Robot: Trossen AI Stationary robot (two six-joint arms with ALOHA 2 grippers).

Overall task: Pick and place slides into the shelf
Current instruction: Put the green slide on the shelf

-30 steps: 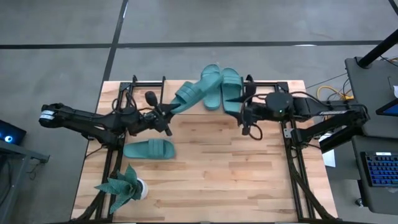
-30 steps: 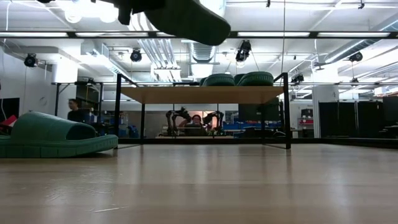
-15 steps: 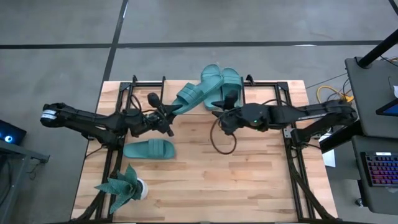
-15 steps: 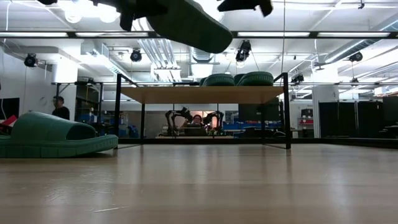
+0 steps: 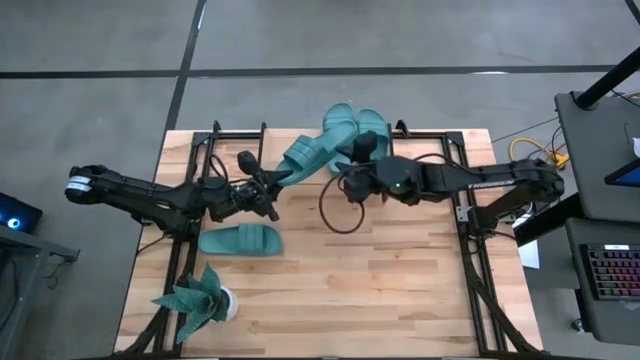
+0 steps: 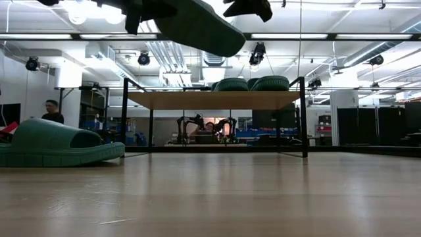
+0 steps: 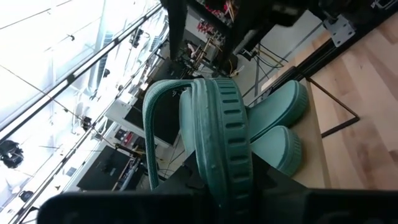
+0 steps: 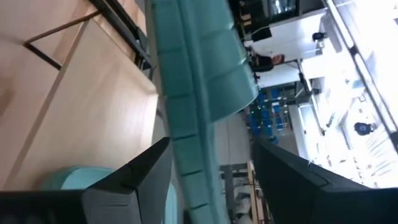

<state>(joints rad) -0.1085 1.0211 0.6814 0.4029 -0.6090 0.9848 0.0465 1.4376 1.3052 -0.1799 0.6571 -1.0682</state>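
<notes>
High view: left gripper (image 5: 268, 193) clamps raised slide (image 5: 308, 152) beside shelf (image 5: 300, 132); right gripper (image 5: 345, 172) spread wide, empty, straddling its heel. Handover likely; next, right closes.

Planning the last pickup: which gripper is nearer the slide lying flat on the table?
Left. The left gripper, shut on a raised slide, hangs just beyond the flat slide. The right gripper, open, is farther off, at the raised slide's other end near the shelf.
</notes>
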